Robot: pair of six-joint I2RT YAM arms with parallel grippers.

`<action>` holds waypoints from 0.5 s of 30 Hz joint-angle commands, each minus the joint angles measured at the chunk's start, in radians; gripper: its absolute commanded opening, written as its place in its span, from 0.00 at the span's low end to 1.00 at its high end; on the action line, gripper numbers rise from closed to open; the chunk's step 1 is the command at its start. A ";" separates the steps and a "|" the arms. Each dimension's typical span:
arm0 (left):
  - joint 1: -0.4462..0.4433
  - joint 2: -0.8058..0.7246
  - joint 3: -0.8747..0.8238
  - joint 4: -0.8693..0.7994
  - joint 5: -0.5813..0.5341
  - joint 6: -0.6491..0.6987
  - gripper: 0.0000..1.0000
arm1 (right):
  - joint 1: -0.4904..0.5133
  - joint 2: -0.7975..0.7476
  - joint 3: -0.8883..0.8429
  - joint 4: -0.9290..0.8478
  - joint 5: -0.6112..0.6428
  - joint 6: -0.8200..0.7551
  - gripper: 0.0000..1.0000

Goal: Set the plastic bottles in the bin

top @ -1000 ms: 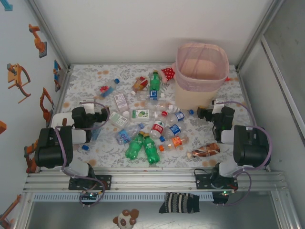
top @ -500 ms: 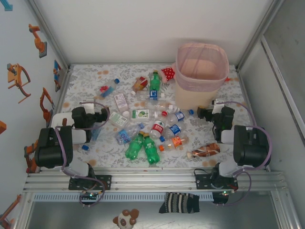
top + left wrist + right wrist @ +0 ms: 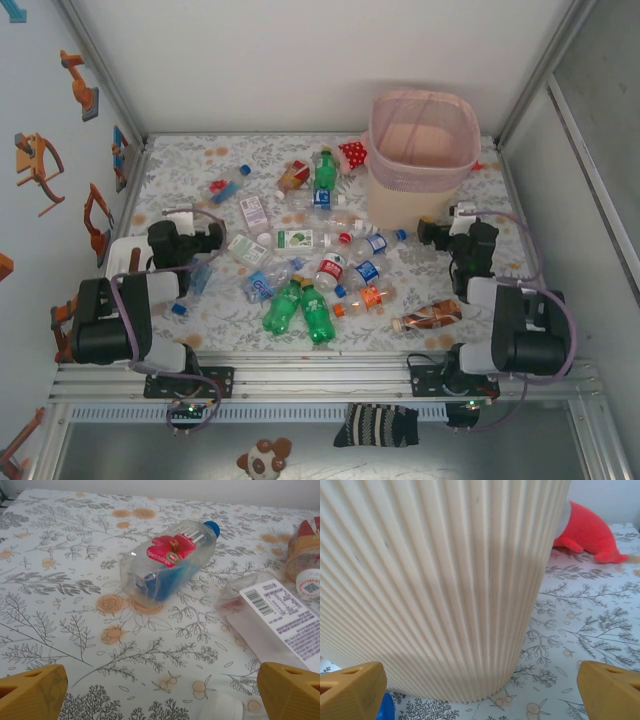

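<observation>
Plastic bottles [image 3: 318, 270] lie scattered over the middle of the flowered table, among them three green ones [image 3: 300, 310] and a brown one [image 3: 428, 317]. The pink mesh bin [image 3: 470, 130] stands at the back right. My left gripper [image 3: 195, 228] hovers open at the left. Ahead of the left gripper [image 3: 160, 695] lies a clear bottle with a red flower label and blue cap [image 3: 167, 562], and a white-labelled bottle [image 3: 280, 625] lies to its right. My right gripper [image 3: 455, 222] is open, and the right gripper [image 3: 480, 692] faces the bin's ribbed beige body [image 3: 435, 580] from close up with nothing between its fingers.
A red white-dotted soft item [image 3: 352, 153] lies left of the bin, and a red-orange soft thing [image 3: 587, 532] lies behind the bin on the right. Metal frame posts and side walls close in the table. A white cap [image 3: 220, 707] sits just under my left gripper.
Both arms have shifted a little, their elbows sinking toward the near edge, while the grippers stay almost where they were. No bottle has moved.
</observation>
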 commanded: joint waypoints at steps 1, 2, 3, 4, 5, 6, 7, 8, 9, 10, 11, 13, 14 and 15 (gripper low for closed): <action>0.006 -0.043 0.091 -0.160 -0.006 -0.008 0.97 | -0.005 -0.067 0.038 -0.161 0.032 0.032 0.95; 0.005 -0.045 0.117 -0.206 -0.001 -0.006 0.97 | -0.004 -0.093 0.044 -0.203 0.031 0.031 0.95; 0.006 -0.041 0.150 -0.256 0.002 -0.003 0.97 | -0.004 -0.120 0.047 -0.242 0.036 0.032 0.94; 0.006 -0.038 0.186 -0.313 0.007 0.001 0.97 | -0.005 -0.146 0.053 -0.284 0.045 0.031 0.94; 0.006 -0.033 0.215 -0.356 0.009 0.006 0.97 | -0.004 -0.170 0.060 -0.326 0.059 0.035 0.94; 0.005 -0.026 0.248 -0.395 0.017 0.013 0.97 | -0.005 -0.196 0.074 -0.379 0.073 0.047 0.93; 0.005 -0.019 0.285 -0.438 0.021 0.018 0.97 | -0.004 -0.219 0.088 -0.428 0.078 0.057 0.91; 0.005 -0.012 0.320 -0.480 0.021 0.018 0.97 | -0.003 -0.241 0.099 -0.466 0.074 0.067 0.91; 0.006 0.001 0.374 -0.539 0.018 0.016 0.97 | -0.005 -0.259 0.111 -0.505 0.072 0.083 0.90; 0.005 0.018 0.427 -0.598 0.016 0.012 0.97 | -0.005 -0.275 0.123 -0.539 0.074 0.101 0.90; 0.007 0.044 0.498 -0.677 0.020 0.017 0.97 | -0.004 -0.289 0.140 -0.582 0.077 0.122 0.89; 0.007 0.106 0.623 -0.805 0.046 0.043 0.99 | -0.004 -0.304 0.180 -0.668 0.091 0.168 0.87; 0.007 0.140 0.674 -0.847 0.064 0.057 1.00 | -0.004 -0.307 0.203 -0.723 0.101 0.193 0.87; 0.007 0.170 0.718 -0.876 0.086 0.074 0.98 | -0.004 -0.308 0.228 -0.770 0.109 0.215 0.87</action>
